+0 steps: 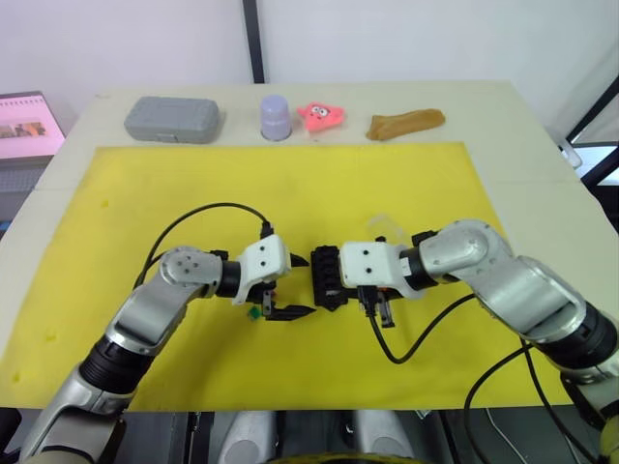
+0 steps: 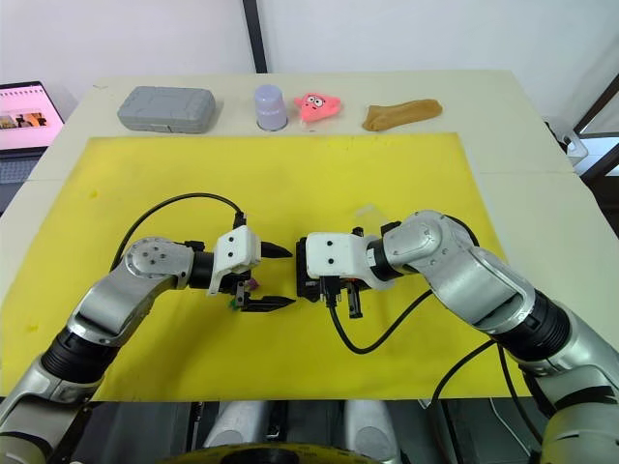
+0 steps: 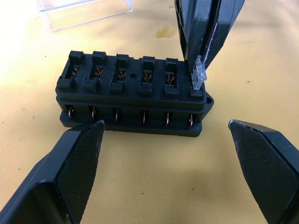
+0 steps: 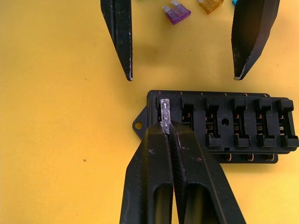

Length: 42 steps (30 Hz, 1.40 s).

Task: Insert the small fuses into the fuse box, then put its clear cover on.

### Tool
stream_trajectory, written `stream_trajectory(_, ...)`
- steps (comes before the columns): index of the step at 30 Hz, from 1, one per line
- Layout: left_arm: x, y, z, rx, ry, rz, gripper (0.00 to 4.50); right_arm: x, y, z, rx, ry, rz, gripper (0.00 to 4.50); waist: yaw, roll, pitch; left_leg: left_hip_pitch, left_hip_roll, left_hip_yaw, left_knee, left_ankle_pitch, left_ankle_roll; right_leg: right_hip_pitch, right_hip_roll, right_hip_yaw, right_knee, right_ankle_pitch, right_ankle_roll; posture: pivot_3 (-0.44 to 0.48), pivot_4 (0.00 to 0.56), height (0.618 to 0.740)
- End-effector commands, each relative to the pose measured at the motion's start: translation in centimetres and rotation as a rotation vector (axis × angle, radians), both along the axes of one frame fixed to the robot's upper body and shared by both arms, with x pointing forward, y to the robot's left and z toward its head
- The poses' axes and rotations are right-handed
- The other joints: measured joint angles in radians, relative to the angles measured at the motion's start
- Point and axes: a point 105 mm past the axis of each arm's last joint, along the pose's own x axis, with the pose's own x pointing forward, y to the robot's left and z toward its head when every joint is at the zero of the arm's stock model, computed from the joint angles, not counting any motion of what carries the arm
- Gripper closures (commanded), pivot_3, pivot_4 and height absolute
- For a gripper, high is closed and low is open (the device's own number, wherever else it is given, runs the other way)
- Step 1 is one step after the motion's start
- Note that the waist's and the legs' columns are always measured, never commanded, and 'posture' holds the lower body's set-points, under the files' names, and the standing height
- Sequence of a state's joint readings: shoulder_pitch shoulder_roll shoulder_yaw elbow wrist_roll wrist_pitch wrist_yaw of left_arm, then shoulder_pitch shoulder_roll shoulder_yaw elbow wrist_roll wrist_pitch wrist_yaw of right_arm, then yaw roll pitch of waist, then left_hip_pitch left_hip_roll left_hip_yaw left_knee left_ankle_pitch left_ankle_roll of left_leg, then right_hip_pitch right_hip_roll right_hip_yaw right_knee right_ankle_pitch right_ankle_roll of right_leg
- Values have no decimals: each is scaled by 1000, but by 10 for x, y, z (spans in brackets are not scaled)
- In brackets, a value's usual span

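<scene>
The bench (image 1: 542,164) is pale and carries a yellow mat (image 1: 193,193) over most of its top, leaving bare strips at the far edge and both sides. The mat's far half is open and flat; the action sits in the middle of the near half. Along the far bare strip, left to right: a grey case (image 1: 173,119), a lilac cup (image 1: 276,117), a pink toy (image 1: 320,115), a brown lump (image 1: 405,123). A laptop screen (image 1: 29,126) stands off the bench's left edge.

The fuse box (image 1: 326,277) lies on the mat between the two arms. It is a black block with one row of six slots; copper contacts show in the slots and along its side wall, and a small mounting ear sticks out at one end. All slots look unfilled except the end one being worked.

The right tool (image 4: 164,127) is clenched on a grey fuse (image 4: 164,110), a pale translucent blade held upright at the end slot next to the ear. The left tool (image 3: 168,140) is released, jaws spread wide, facing the box's long side, just clear of it.

The clear cover (image 3: 84,11) rests on the mat just behind the box. A purple fuse (image 4: 176,13) and a yellow-brown fuse (image 4: 210,4) lie loose on the mat near the left tool.
</scene>
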<state>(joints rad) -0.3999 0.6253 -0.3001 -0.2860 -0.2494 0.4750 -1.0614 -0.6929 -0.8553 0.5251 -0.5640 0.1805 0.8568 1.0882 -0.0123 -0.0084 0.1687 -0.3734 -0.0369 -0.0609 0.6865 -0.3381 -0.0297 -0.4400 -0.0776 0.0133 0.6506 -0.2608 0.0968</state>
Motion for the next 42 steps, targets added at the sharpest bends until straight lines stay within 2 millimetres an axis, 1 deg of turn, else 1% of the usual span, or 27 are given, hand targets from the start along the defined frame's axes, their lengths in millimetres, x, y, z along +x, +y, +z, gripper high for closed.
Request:
stream_trajectory(1, -1, -3, 8, -9, -38, -16, 39, 5, -1, 8, 12, -34, -13, 4500, 0, 0, 0, 0, 0, 0, 0, 0, 0, 0, 0, 0, 0, 0, 0, 0, 150, 740)
stream_trajectory(11, -1, -3, 8, -11, -38, -13, 39, 5, -1, 9, 11, -34, -13, 4500, 0, 0, 0, 0, 0, 0, 0, 0, 0, 0, 0, 0, 0, 0, 0, 0, 150, 740)
stream_trajectory(12, -1, -3, 8, -11, -38, -12, 0, 5, 0, 9, 12, -34, -12, 3849, 0, 0, 0, 0, 0, 0, 0, 0, 0, 0, 0, 0, 0, 0, 0, 0, 150, 740)
stream_trajectory(23, -1, -2, 8, -9, -38, -12, 0, 4, 0, 11, 18, -38, -4, 3849, 1, 0, 0, 0, 0, 0, 0, 0, 0, 0, 0, 0, 0, 0, 0, 0, 150, 740)
stream_trajectory(26, 0, -2, 8, -9, -38, -11, 0, 1, 1, 16, 33, -26, 8, 3849, 1, 0, 0, 0, 0, 0, 0, 0, 0, 0, 0, 0, 0, 0, 0, 0, 150, 740)
stream_trajectory(29, 0, -2, 9, -9, -39, -11, 0, -3, 3, 26, 64, -5, 25, 3849, 1, 0, 0, 0, 0, 0, 0, 0, 0, 0, 0, 0, 0, 0, 0, 0, 150, 740)
stream_trajectory(33, 1, -3, 9, -10, -40, -11, 0, -7, 0, 31, 80, 15, 36, 3849, 1, 0, 0, 0, 0, 0, 0, 0, 0, 0, 0, 0, 0, 0, 0, 0, 150, 740)
stream_trajectory(37, 1, -2, 9, -9, -40, -8, 0, -6, 0, 36, 134, -8, 42, 3849, 1, 0, 0, 0, 0, 0, 0, 0, 0, 0, 0, 0, 0, 0, 0, 0, 150, 740)
stream_trajectory(40, 2, -2, 9, -11, -40, -5, 0, -7, 2, 39, 212, -7, 50, 3849, 1, 0, 0, 0, 0, 0, 0, 0, 0, 0, 0, 0, 0, 0, 0, 0, 150, 740)
stream_trajectory(42, 2, -2, 9, -11, -40, -4, 0, -8, 2, 37, 245, -4, 49, 4377, 1, 0, 0, 0, 0, 0, 0, 0, 0, 0, 0, 0, 0, 0, 0, 0, 150, 740)
